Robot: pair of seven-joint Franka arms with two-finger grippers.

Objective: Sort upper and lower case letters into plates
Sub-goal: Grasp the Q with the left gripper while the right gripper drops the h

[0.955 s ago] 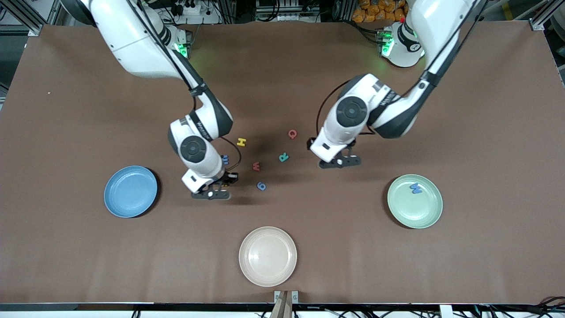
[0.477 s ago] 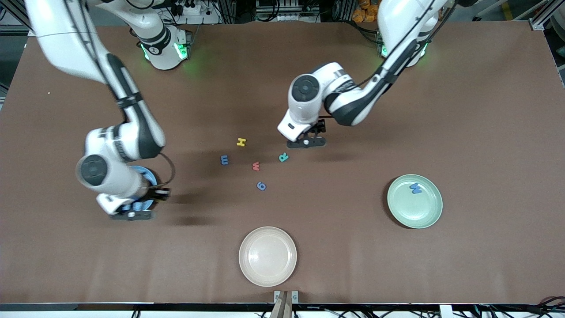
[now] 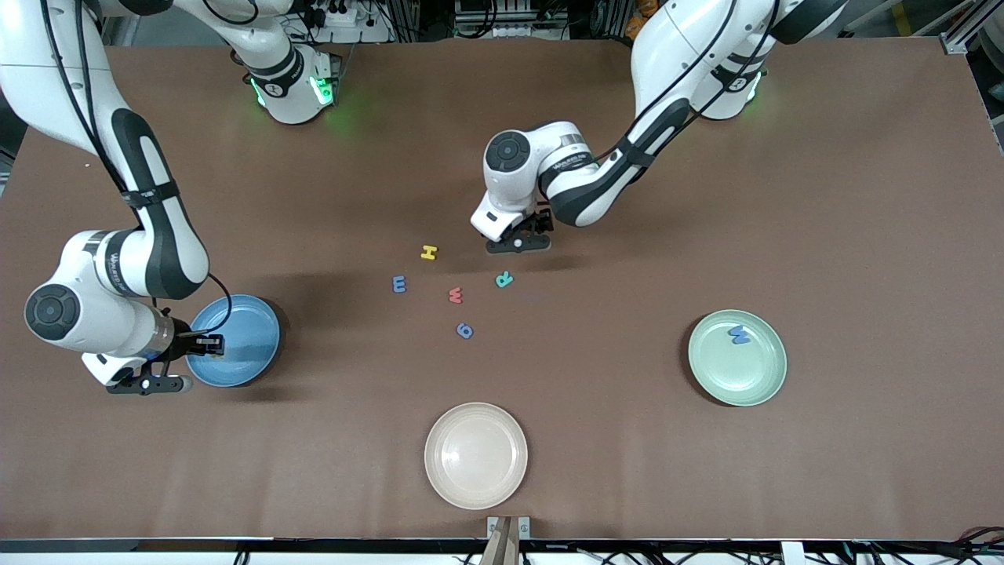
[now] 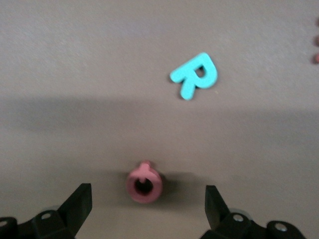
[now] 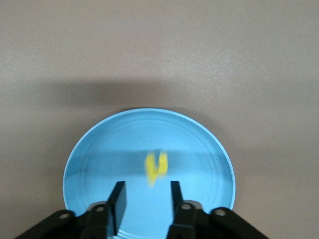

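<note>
My right gripper (image 3: 205, 344) hangs open over the edge of the sky blue plate (image 3: 245, 337) at the right arm's end of the table. In the right wrist view a small yellow letter (image 5: 155, 168) shows blurred over the plate (image 5: 99, 164), free of the open gripper (image 5: 146, 198). My left gripper (image 3: 519, 242) is low over the table and hides a red letter. In the left wrist view that red letter (image 4: 144, 183) lies between its wide open fingers (image 4: 79, 201). A teal R (image 3: 504, 279) lies beside it. The mint green plate (image 3: 745, 373) holds a blue letter (image 3: 739, 335).
A yellow H (image 3: 428, 252), a blue letter (image 3: 399, 284), a red w (image 3: 455, 296) and another blue letter (image 3: 464, 330) lie loose mid-table. A beige plate (image 3: 476, 455) stands nearest the front camera.
My right arm swung from the loose letters to the sky blue plate, and the yellow letter is out of its fingers. My left gripper moved over the red letter.
</note>
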